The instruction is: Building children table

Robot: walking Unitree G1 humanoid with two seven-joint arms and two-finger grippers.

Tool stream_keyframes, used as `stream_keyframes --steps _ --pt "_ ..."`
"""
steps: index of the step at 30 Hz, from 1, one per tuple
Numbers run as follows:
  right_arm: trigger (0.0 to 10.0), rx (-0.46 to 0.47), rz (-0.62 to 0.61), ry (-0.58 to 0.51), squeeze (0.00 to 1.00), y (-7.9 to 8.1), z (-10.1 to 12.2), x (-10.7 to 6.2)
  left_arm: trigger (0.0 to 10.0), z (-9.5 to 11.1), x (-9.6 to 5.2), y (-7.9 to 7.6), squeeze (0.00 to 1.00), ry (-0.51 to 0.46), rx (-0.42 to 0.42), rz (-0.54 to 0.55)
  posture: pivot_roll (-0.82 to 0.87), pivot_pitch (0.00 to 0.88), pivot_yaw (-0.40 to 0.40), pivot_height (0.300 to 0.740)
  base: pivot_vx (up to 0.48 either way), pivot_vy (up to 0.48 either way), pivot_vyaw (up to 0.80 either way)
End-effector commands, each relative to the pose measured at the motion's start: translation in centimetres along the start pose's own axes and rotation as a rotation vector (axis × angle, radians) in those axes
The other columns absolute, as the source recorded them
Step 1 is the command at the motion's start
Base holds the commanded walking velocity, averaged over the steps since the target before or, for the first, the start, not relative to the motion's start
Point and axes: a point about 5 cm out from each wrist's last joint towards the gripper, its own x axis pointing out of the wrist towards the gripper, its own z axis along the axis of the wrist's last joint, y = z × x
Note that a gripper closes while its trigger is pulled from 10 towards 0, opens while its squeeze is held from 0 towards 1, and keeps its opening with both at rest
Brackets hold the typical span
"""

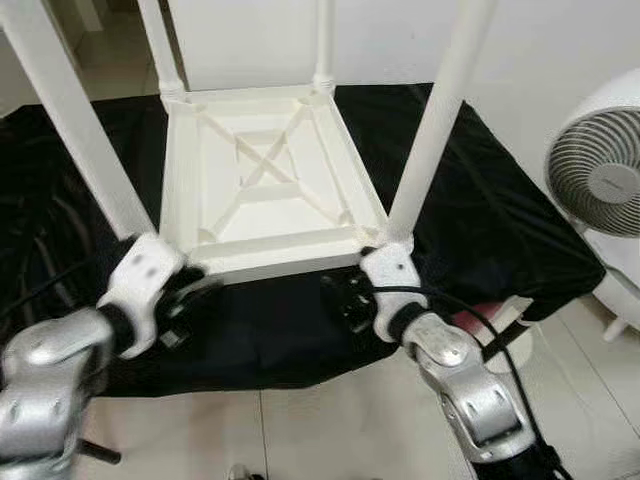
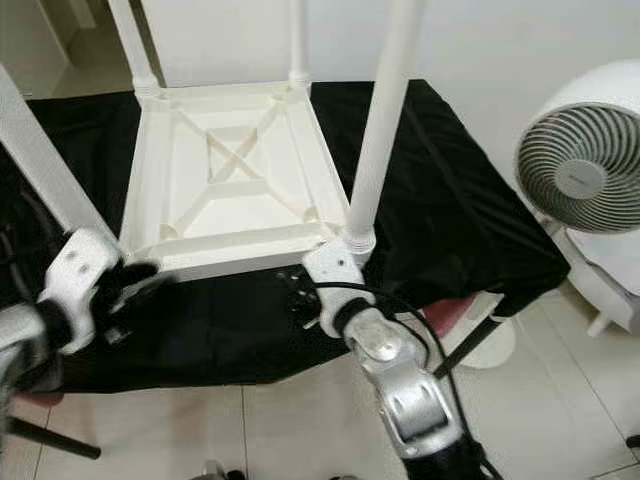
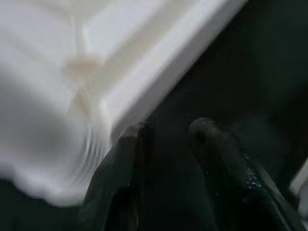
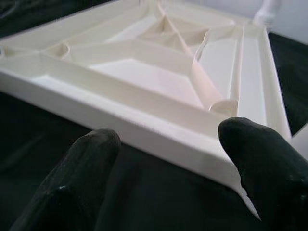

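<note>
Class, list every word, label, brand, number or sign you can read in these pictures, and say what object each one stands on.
None can be read.
Fan: a small mark on the grey centre hub, too small to read.
Upturned white table: plain moulded plastic, no lettering.
Black cloth: no print visible.
</note>
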Motion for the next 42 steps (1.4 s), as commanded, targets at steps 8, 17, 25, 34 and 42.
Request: stream_keyframes --steps 8,17,25,34,42 --pt "10.0 -0.012 -0.017 0.013 0.00 -0.8 -0.5 0.1 10.0 -2.7 -3.0 5.0 0.00 0.178 0.081 0.264 -0.02 0.113 0.017 0.740 0.000 0.000 0.00" --pt "10.0 -0.003 0.043 0.023 0.00 0.2 -0.7 -0.4 10.0 -1.1 0.1 7.0 0.00 0.076 0.046 0.421 -0.02 0.114 0.016 0.740 0.000 0.000 0.00" --pt "10.0 0.026 0.329 0.035 0.00 2.9 -0.7 -2.5 10.0 -0.3 5.2 5.9 0.00 0.052 0.059 0.429 -0.06 0.120 0.025 0.740 0.000 0.000 0.00" --pt "10.0 0.026 0.422 0.078 0.00 3.7 -1.4 -2.9 10.0 2.8 6.8 2.6 0.00 -0.156 0.027 0.208 -0.05 0.120 0.022 0.740 0.000 0.000 0.00" --pt "10.0 0.030 0.337 0.080 0.00 3.0 -1.2 -1.1 10.0 6.9 8.3 -0.6 0.00 -0.349 0.063 -0.013 -0.05 0.120 0.024 0.740 0.000 0.000 0.00"
